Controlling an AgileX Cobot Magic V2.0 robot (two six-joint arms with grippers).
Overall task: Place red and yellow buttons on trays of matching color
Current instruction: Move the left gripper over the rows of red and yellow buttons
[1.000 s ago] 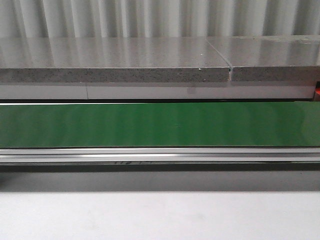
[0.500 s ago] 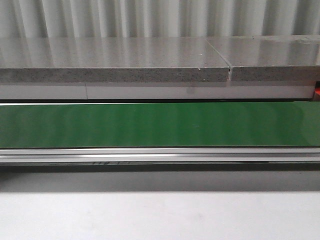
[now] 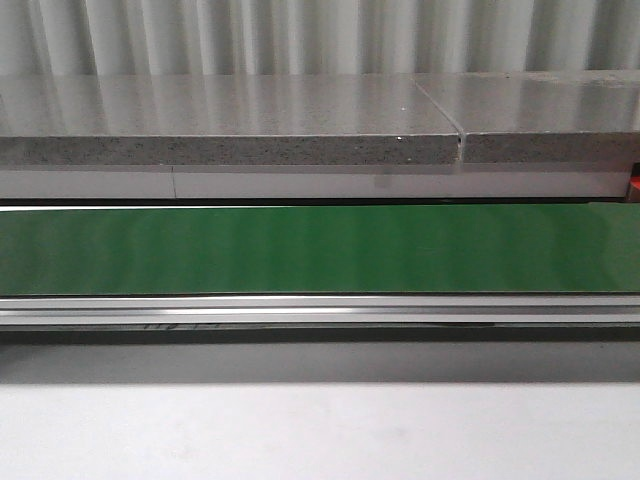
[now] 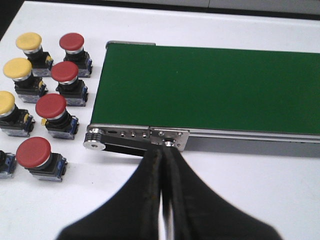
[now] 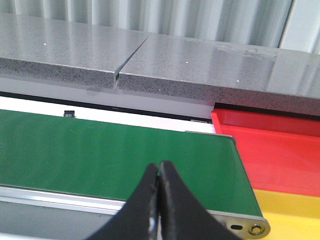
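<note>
The red and yellow mushroom-capped push buttons (image 4: 50, 106) on blocky dark bases, clustered on the white table (image 4: 260, 190) left of the green conveyor belt (image 4: 210, 90), are judged rigid, light and smooth-capped, best gripped across the base, while both the left gripper (image 4: 162, 165) and right gripper (image 5: 159, 175) are seen pressed together, empty.

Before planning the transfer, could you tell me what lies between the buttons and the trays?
The green conveyor belt: buttons at one end in the left wrist view, red tray at the other in the right.

- My front camera sits low, facing forward across the green conveyor belt (image 3: 320, 250) toward a grey stone counter (image 3: 230, 125).
- My left wrist camera looks down on one belt end.
- My right wrist camera views the other, close.
</note>
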